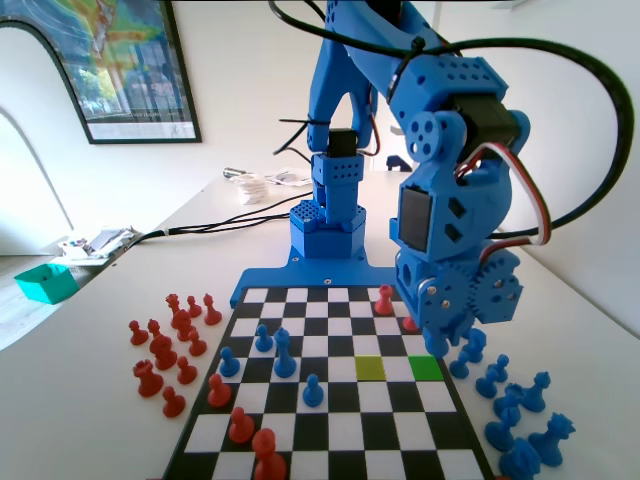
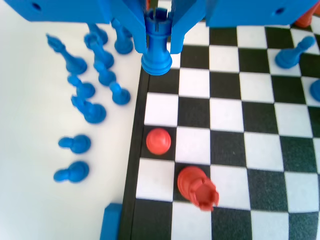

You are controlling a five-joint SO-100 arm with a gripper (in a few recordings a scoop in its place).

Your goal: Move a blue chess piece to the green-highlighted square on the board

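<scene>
In the wrist view my gripper [image 2: 157, 47] is shut on a blue chess piece [image 2: 157, 37] with a notched, castle-like top. It hangs upright between the jaws, and its base is over the left edge of the board [image 2: 260, 150]. In the fixed view the gripper [image 1: 437, 335] is low at the board's right side, just behind the green-highlighted square [image 1: 425, 367]. That square has nothing standing on it. The arm's body hides the held piece in this view.
A paler yellow-green square [image 1: 370, 367] lies left of the green one. A red pawn [image 2: 158, 141] and a red rook [image 2: 198, 187] stand close below the gripper. Spare blue pieces [image 2: 90, 85] lie off the board; in the fixed view they [image 1: 510, 400] are on the right. Red pieces [image 1: 165, 350] stand at the left.
</scene>
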